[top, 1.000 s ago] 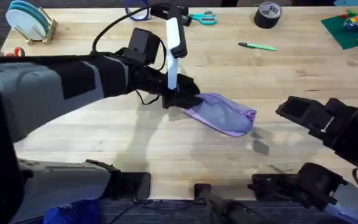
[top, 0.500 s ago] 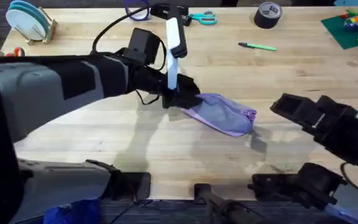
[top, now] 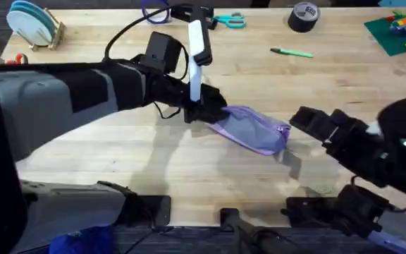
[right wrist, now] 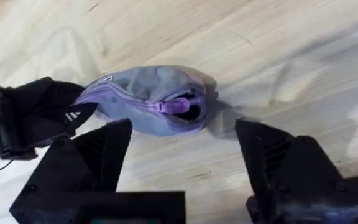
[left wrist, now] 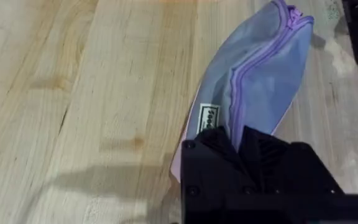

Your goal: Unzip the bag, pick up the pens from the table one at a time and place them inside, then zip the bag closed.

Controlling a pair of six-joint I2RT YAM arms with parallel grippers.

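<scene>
The bag [top: 251, 128] lies on the table [top: 118, 148] near its middle, slanting from far left to near right. The left gripper [top: 201, 109] is clamped on the bag's left end; in the left wrist view its 2 fingers [left wrist: 225, 142] are pressed together on the fabric just beside the small pale label [left wrist: 209, 116], with the zipper running away from them along the bag [left wrist: 260, 68] to the other end.

The right gripper [top: 298, 120] sits just to the right of the bag's right end, apart from it. In the right wrist view its jaws stand wide apart, 1 finger [right wrist: 101, 152] on each side, and the bag's end [right wrist: 154, 99] with the purple zipper pull [right wrist: 178, 106] lies ahead of the gap between them, not yet inside it. The left gripper [right wrist: 36, 115] shows beyond, holding the far end.

1 green pen [top: 292, 52] lies well apart, on the far right part of the table.
</scene>
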